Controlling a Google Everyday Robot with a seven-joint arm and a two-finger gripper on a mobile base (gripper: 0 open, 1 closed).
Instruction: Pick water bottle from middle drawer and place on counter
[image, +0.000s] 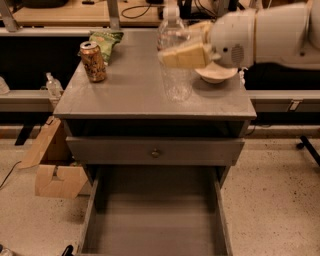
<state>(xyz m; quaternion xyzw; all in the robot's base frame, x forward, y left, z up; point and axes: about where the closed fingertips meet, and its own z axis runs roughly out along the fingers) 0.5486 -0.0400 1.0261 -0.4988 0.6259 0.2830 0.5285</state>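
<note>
The water bottle (175, 75), clear with a white cap, is held upright over the right half of the counter (130, 87). My gripper (184, 46) reaches in from the right and is shut on the bottle's upper body. The bottle's base is clearly above the counter top, not touching it. The middle drawer (155, 220) stands pulled out below, its grey floor bare.
A brown patterned can (93, 61) and a green snack bag (106, 41) sit at the counter's back left. A white bowl (216, 73) sits at the back right, behind my gripper. A drawer front with a knob (155, 152) is above the open drawer. A cardboard box (52, 165) lies left on the floor.
</note>
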